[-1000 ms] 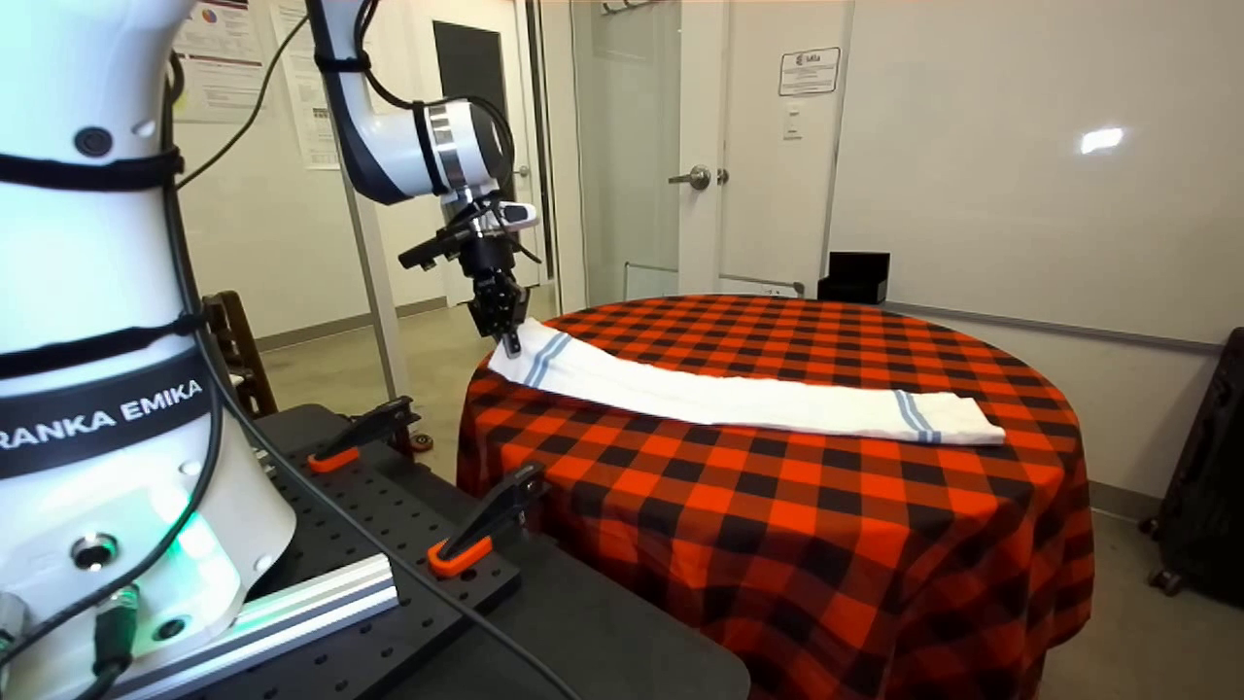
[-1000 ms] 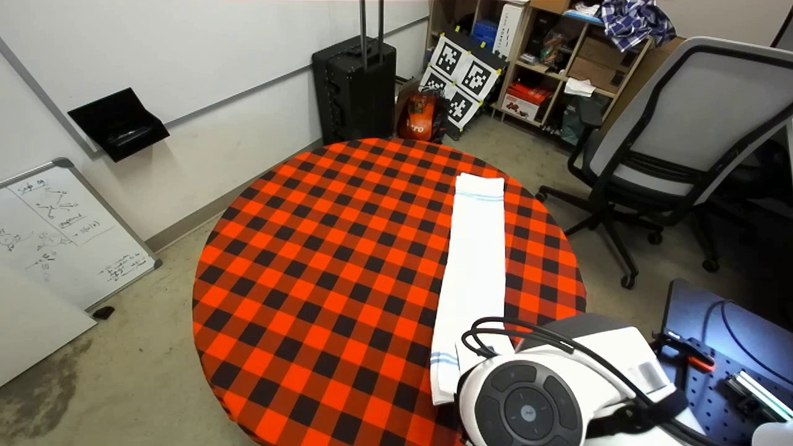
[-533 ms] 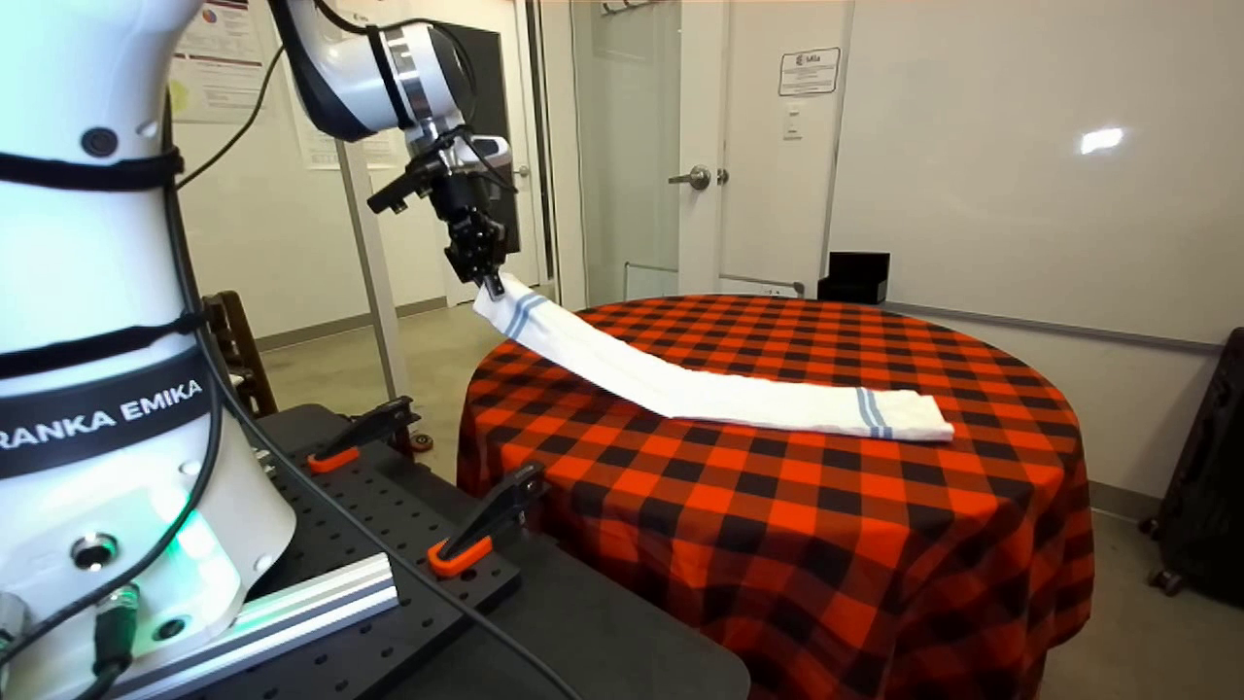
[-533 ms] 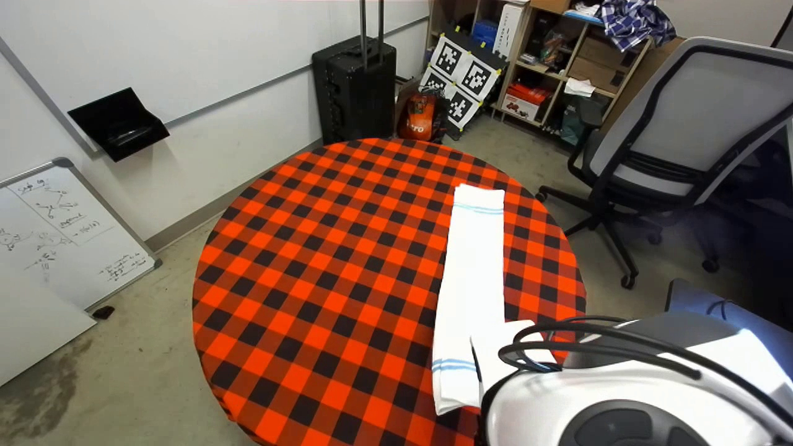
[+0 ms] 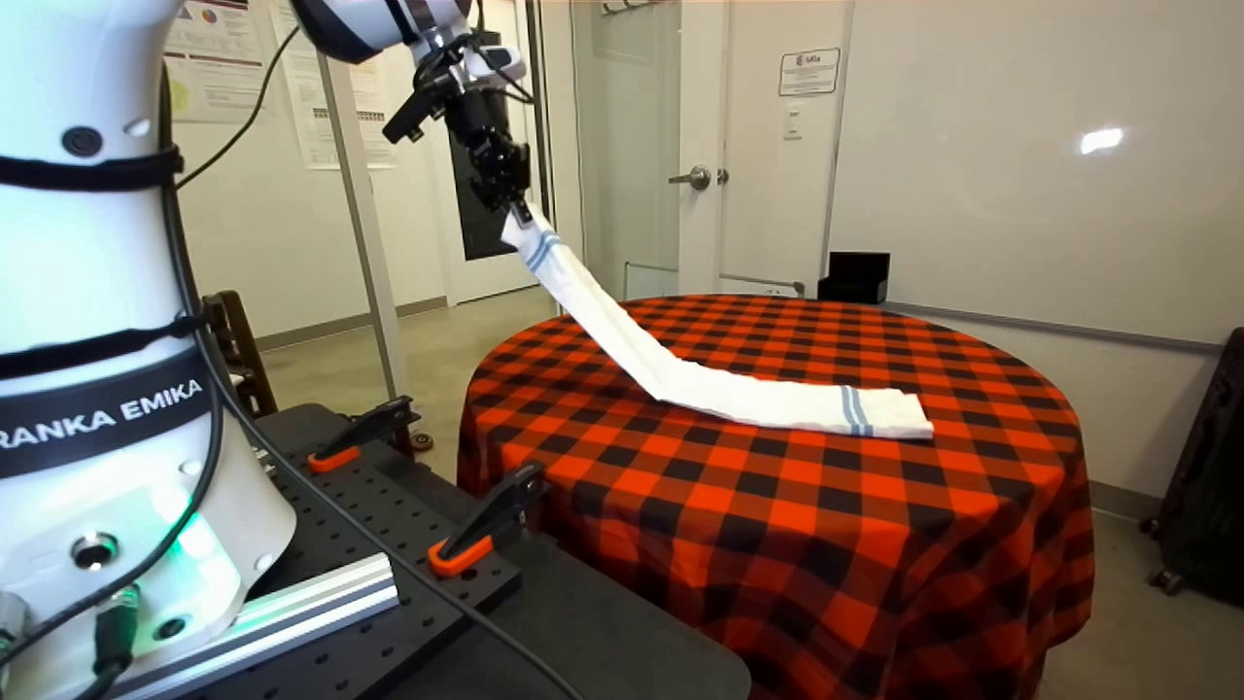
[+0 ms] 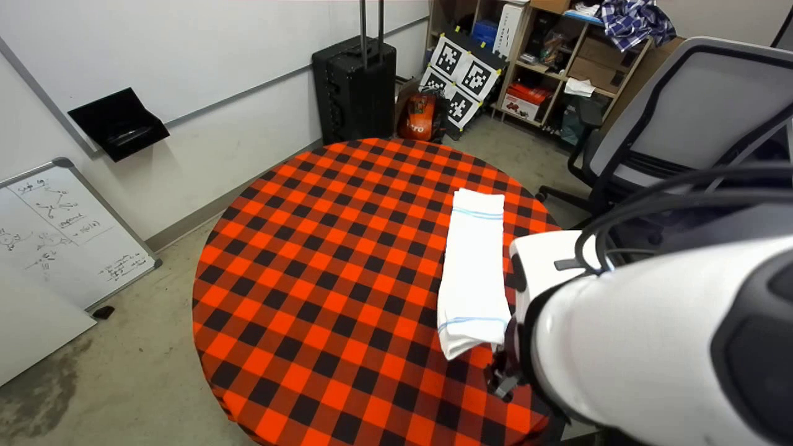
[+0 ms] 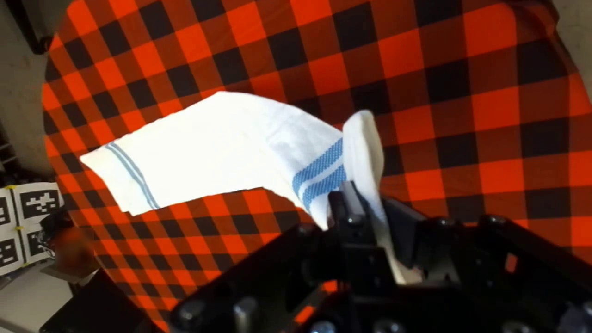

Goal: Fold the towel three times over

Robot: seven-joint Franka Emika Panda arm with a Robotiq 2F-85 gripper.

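Above the checked tablecloth point(image 5: 777, 544), the gripper point(image 5: 522, 216) pinches one end of the white towel point(image 5: 685, 382); from there the towel slopes down; farther off, its other striped end lies flat on the cloth; past that stands a black case point(image 6: 354, 93).

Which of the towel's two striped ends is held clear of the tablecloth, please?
The gripped end, pinched in the jaws; the opposite end lies on the checked tablecloth.
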